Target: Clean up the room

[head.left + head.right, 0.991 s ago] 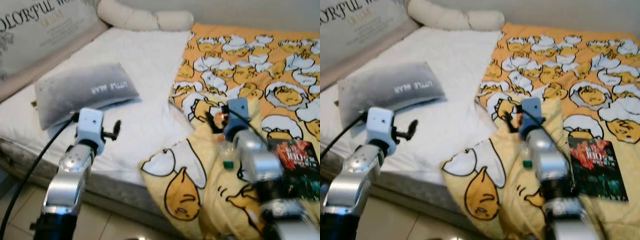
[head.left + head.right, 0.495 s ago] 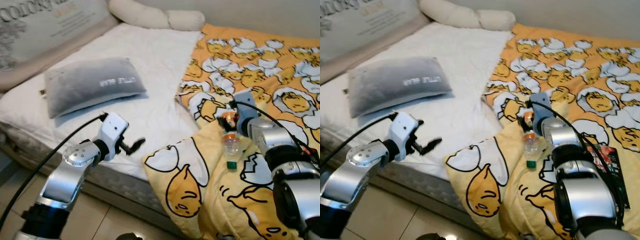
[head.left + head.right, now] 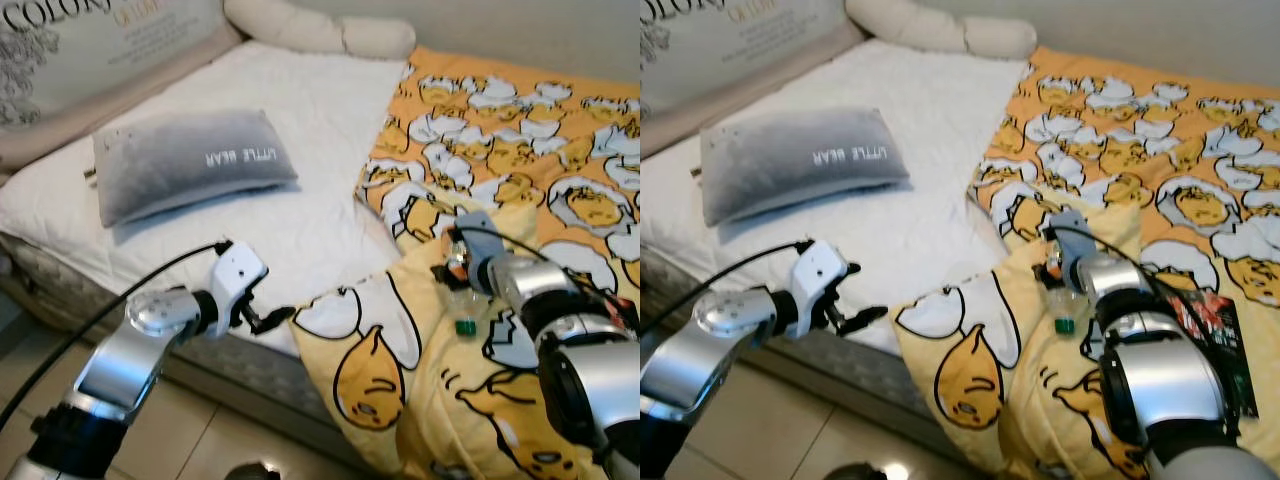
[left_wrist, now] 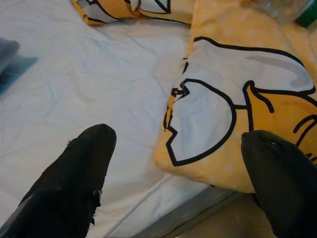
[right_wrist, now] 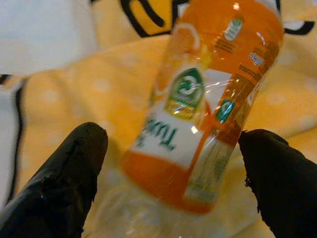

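Note:
A clear plastic bottle (image 3: pixel 461 293) with an orange label and a green cap lies on the yellow egg-cartoon blanket (image 3: pixel 380 370). My right gripper (image 5: pixel 173 140) is open just over the bottle (image 5: pixel 208 104). One black finger (image 5: pixel 64 178) stands on each side of the bottle, neither touching it. My left gripper (image 3: pixel 272 318) is low at the bed's front edge and is open. It points at the blanket's folded corner (image 4: pixel 218 124), where that corner overhangs the white sheet (image 4: pixel 74 74), and it holds nothing.
A grey pillow (image 3: pixel 185 160) lies on the white mattress at the left. A long cream bolster (image 3: pixel 320 30) and a printed cushion (image 3: pixel 90 50) sit at the head. A dark book (image 3: pixel 1220 340) rests on the blanket at the right. Tiled floor (image 3: pixel 200 440) runs below the bed edge.
My left gripper swung from pointing up over the sheet down to the bed edge, toward the blanket corner. My right gripper moved down and closed in on the bottle.

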`<state>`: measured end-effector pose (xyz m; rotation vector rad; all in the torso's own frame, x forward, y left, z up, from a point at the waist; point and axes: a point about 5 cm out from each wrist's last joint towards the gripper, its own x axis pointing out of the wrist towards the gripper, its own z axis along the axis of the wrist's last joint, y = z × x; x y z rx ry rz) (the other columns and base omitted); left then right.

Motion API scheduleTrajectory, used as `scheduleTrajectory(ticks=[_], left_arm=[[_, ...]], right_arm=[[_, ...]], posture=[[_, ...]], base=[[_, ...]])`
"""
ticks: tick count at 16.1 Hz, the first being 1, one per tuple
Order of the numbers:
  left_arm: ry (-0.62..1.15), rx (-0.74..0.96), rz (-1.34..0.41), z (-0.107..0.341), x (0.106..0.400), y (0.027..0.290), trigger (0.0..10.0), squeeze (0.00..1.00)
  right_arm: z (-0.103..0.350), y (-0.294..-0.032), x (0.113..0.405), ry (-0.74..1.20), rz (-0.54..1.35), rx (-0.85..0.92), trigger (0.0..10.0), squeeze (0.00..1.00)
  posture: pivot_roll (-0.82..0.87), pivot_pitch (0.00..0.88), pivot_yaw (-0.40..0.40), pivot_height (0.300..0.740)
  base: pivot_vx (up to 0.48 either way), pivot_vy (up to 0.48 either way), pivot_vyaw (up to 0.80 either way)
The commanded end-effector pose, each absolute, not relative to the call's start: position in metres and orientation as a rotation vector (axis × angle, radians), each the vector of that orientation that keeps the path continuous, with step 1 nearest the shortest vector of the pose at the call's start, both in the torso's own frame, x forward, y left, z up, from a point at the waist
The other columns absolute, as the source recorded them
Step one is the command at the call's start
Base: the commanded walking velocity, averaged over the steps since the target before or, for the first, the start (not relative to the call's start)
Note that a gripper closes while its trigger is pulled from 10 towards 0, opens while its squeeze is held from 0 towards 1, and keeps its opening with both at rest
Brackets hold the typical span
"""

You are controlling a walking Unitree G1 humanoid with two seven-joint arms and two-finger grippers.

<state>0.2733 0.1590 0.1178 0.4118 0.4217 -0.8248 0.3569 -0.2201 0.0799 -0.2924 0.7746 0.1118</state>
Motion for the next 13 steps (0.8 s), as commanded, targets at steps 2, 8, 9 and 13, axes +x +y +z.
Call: scheduleTrajectory(ticks=[2,8,9,13], left_arm=[[0.416,0.432,-0.849,0.123,0.273,0.155,10.0,0.00],[0.437,0.426,-0.867,0.122,0.273,0.153,10.0,0.00],[0.439,0.432,-0.873,0.122,0.273,0.153,10.0,0.00],[0.439,0.433,-0.877,0.123,0.274,0.152,10.0,0.00]], right_arm=[[0.073,-0.226,0.352,0.777,0.035,-0.248,10.0,0.00],[0.056,-0.229,0.340,0.823,-0.047,-0.071,10.0,0.00],[0.056,-0.229,0.339,0.823,-0.046,-0.069,8.9,0.00],[0.052,-0.231,0.337,0.811,-0.060,-0.100,0.0,0.00]], posture=[[0.02,0.000,0.004,0.740],[0.01,0.000,0.027,0.740],[0.01,0.000,0.029,0.740],[0.02,0.000,0.021,0.740]], base=[[0.000,0.000,0.00],[0.000,0.000,0.00],[0.000,0.000,0.00],[0.000,0.000,0.00]])
